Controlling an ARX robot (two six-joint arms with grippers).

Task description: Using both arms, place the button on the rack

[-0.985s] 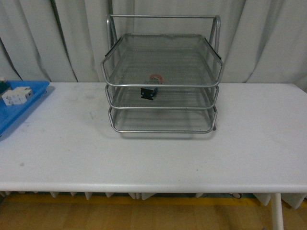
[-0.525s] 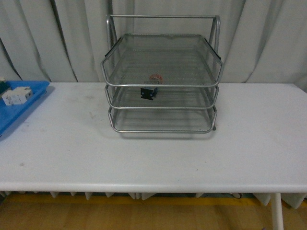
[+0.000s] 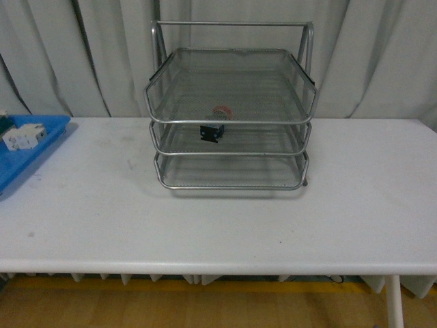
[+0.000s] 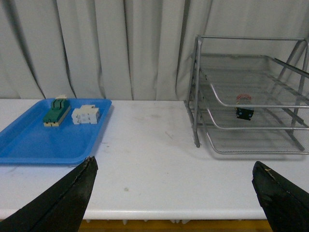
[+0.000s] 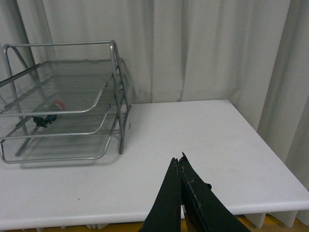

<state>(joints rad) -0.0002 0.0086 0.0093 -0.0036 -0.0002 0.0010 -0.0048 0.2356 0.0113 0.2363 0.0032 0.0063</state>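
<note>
My right claw (image 5: pixel 180 166) is pressed closed on nothing at the bottom of its wrist frame, while my left claw (image 4: pixel 174 176) gapes wide and empty. Beyond them on the desk (image 3: pixel 218 212), at upper centre of the front frame, the button (image 3: pixel 214 128) lies inside the rack (image 3: pixel 230 109), on its middle tier.

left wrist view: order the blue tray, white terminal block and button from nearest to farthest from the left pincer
1. blue tray, near edge closest to the open left pincer, on the table's side away from the rack.
2. white terminal block, farther back on that tray.
3. button, inside the rack, farthest.
</note>
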